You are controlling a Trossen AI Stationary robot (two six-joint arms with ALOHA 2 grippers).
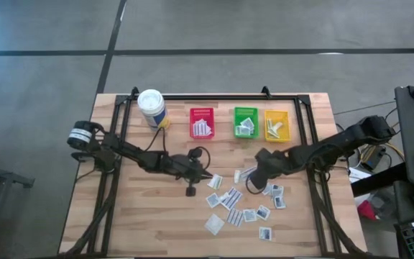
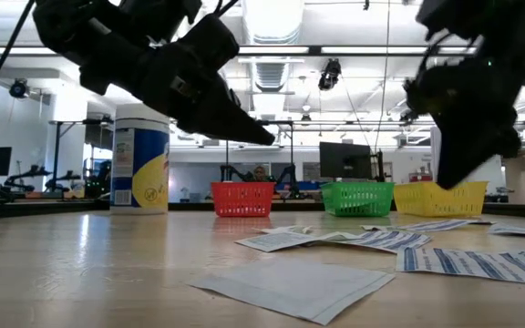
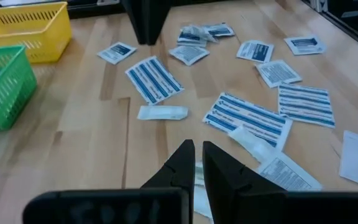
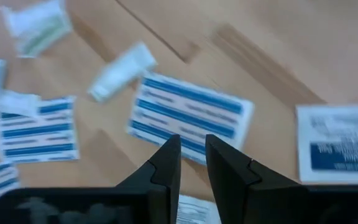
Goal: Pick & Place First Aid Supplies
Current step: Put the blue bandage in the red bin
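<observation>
White striped packet [image 4: 190, 116] lies just ahead of the narrow, empty right tool [image 4: 192, 163]; it should descend squarely over one edge.

We see a light wooden slatted table [image 1: 157, 223]. Along its far edge stand a white cylindrical canister with a yellow label [image 1: 152, 108], then a red plastic bin [image 1: 202, 122], a green plastic bin [image 1: 246, 121] and a yellow plastic bin [image 1: 277, 124], side by side.

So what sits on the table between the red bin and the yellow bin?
The green bin, with white packets inside, stands between the red bin and the yellow bin. The high view shows it best; the low view confirms the order.
</observation>
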